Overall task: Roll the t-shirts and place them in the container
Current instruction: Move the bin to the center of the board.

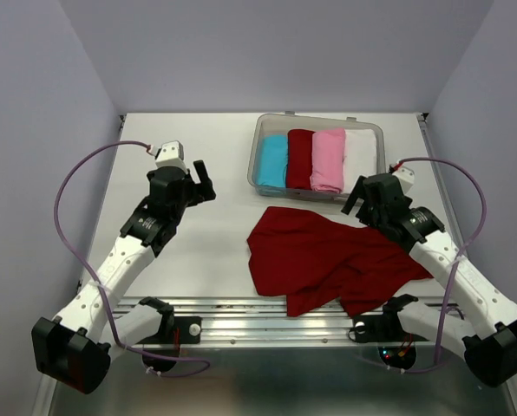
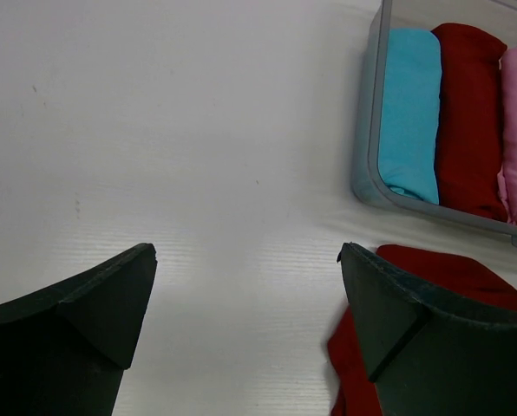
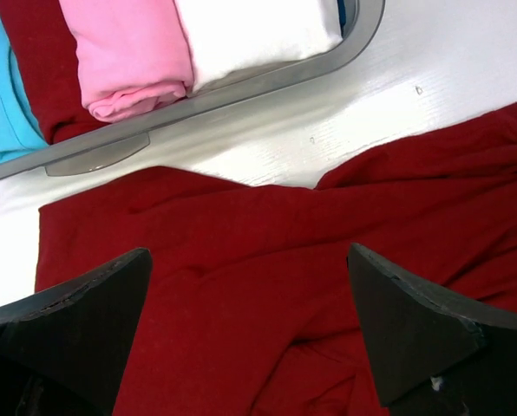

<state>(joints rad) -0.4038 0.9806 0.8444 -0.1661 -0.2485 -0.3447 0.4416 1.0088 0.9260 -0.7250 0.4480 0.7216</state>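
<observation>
- The large dark red t-shirt point(image 1: 328, 260) lies loose and crumpled on the bench point(image 1: 189, 260), close to the front edge and right of centre. It is neither spread flat nor rolled, so it looks like the piece left to do.
- The right gripper point(image 1: 360, 196) hovers over the shirt's far right part, jaws spread wide and grasping nothing.
- The left gripper point(image 1: 203, 184) hangs over bare bench off the shirt's left side, also released and empty.
- Farthest back, the clear bin point(image 1: 257, 156) holds four finished rolls side by side: cyan roll point(image 1: 273, 161), dark red roll point(image 1: 300, 159), pink roll point(image 1: 329, 159), white roll point(image 1: 361, 154).
- By my reckoning, most of the job is done. Flattening and rolling the last shirt remain.
</observation>
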